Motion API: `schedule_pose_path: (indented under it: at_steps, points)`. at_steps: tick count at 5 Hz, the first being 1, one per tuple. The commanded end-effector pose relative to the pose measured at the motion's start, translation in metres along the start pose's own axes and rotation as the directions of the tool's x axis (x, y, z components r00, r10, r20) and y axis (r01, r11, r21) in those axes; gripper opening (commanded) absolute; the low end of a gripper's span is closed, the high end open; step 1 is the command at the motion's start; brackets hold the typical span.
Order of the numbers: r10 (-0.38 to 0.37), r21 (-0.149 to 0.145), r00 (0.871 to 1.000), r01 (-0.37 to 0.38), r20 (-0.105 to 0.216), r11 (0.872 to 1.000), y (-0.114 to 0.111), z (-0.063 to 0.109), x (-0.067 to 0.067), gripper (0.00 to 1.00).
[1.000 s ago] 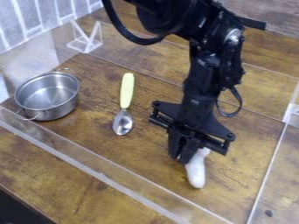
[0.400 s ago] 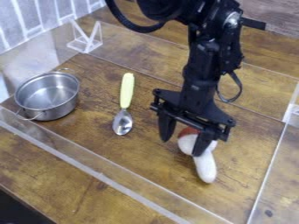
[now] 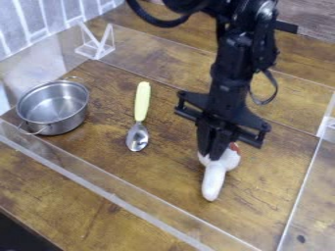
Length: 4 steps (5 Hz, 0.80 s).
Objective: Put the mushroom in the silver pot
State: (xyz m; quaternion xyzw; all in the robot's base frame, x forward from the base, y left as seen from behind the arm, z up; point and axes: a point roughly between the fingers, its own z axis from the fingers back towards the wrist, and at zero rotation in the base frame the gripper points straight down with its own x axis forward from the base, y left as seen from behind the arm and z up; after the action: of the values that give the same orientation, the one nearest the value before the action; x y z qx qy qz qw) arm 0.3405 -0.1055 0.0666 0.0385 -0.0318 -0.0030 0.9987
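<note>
We see the silver pot (image 3: 53,106) standing upright at the left of the wooden counter (image 3: 78,196), close behind a clear low barrier along the near edge. Its inside shows only bare shiny metal; nothing lies in it.

The mushroom (image 3: 216,175) is well apart from the pot, at the right of the counter, directly under the gripper (image 3: 216,147). Its thick cream stem shows below the black fingers, with its long axis steep, leaning a little so that the pale lower end points down and slightly left toward the counter. Its upper end is tucked between the jaws, and a touch of reddish colour appears there. The jaws look nearly closed on that upper end, though from this angle we cannot be sure whether they truly grip it, nor whether the lower end touches the wood.

Between pot and mushroom lies a metal spoon (image 3: 139,118), yellow-green handle pointing away from us, bowl nearest us.

We can read no writing anywhere.
</note>
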Motion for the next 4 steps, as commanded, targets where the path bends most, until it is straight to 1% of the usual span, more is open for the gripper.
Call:
schedule_pose_path:
  at_steps: [1, 2, 3, 4]
  points:
    - [-0.035, -0.021, 0.998, 0.036, 0.042, 0.999, -0.002, 0.011, 0.013, 1.00]
    - [-0.055, -0.023, 0.998, 0.056, 0.037, 0.998, 0.001, 0.007, 0.014, 0.00]
    - [-0.073, -0.025, 0.997, 0.074, 0.035, 0.997, 0.006, 0.007, 0.014, 0.00]
    - [-0.035, -0.025, 0.999, 0.036, 0.028, 0.999, 0.014, 0.015, 0.016, 1.00]
